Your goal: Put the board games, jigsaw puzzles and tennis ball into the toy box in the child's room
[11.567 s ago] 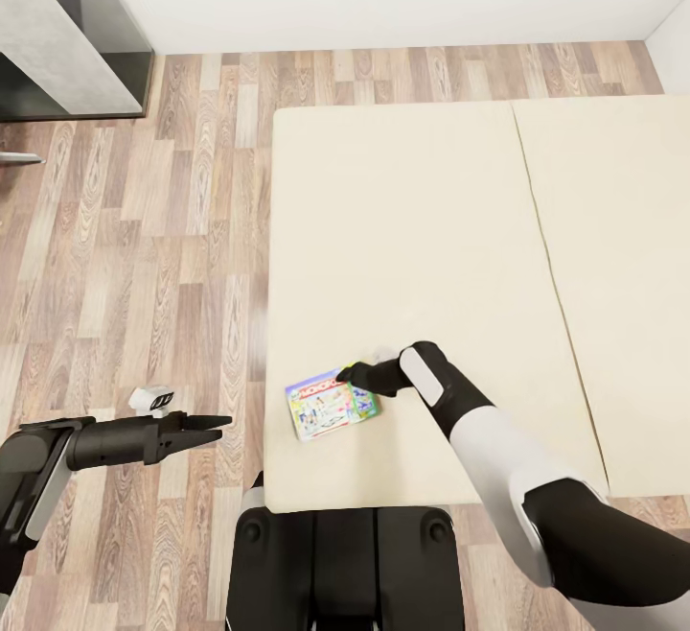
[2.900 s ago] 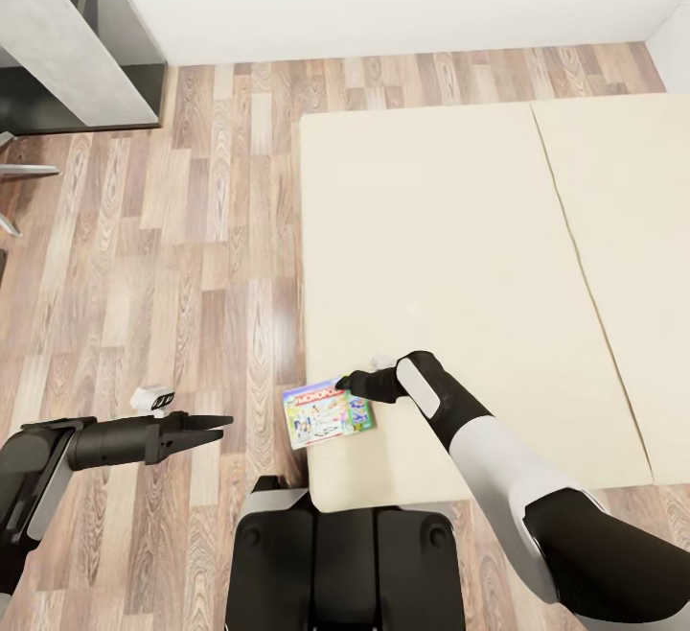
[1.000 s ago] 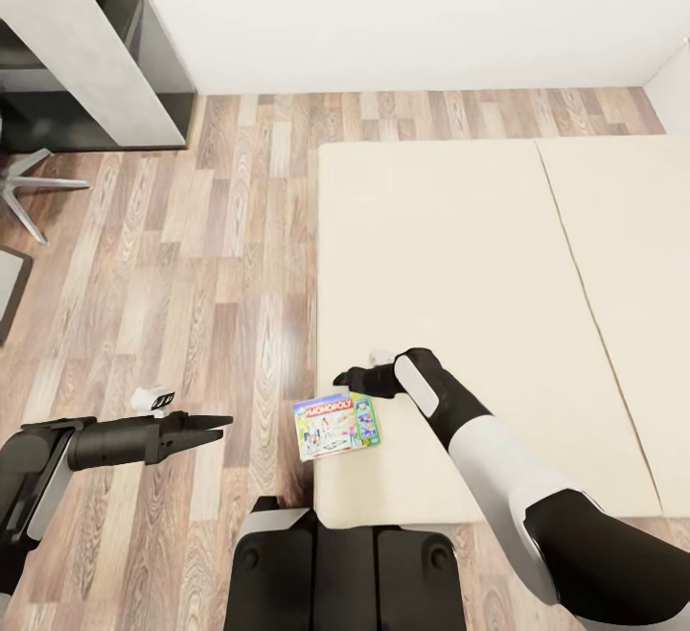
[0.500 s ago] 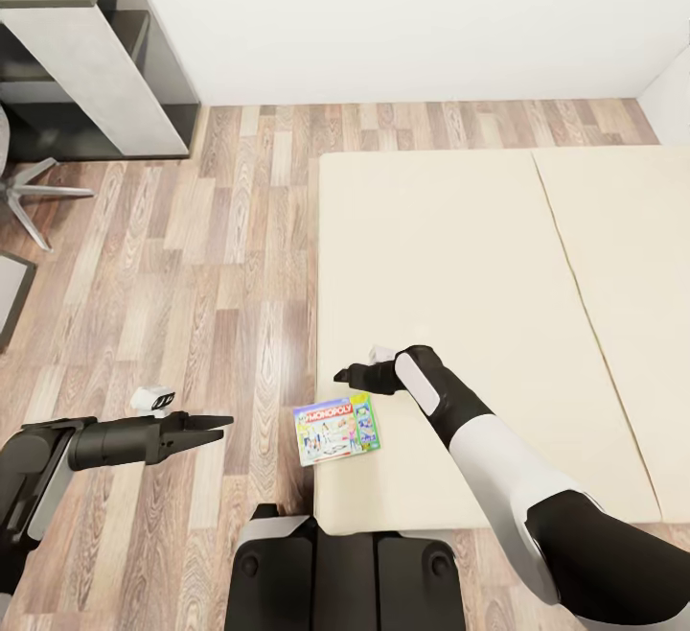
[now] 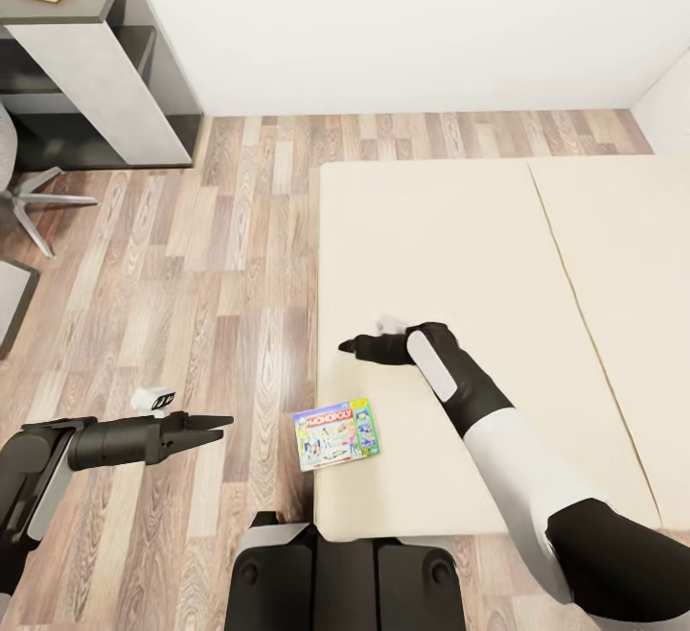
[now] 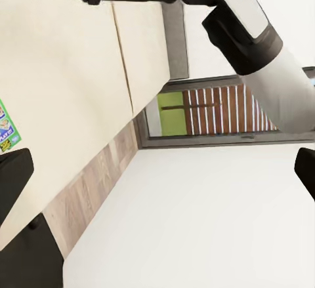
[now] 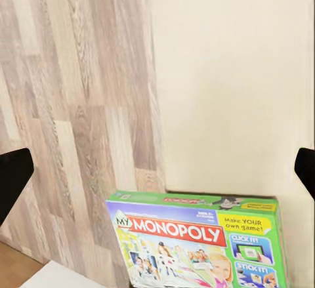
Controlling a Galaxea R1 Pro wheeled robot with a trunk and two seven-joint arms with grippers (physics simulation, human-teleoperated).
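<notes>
Monopoly board game [image 5: 336, 432] lies flat at the bed's [image 5: 450, 257] near-left corner, overhanging the edge for a side grasp, with my right gripper [image 5: 351, 346] hovering above, fingers apart, empty.

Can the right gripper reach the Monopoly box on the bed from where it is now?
Probably yes. The right gripper hangs open over the bed, apart from the Monopoly box lying near the bed's edge, and nothing stands between them.
</notes>
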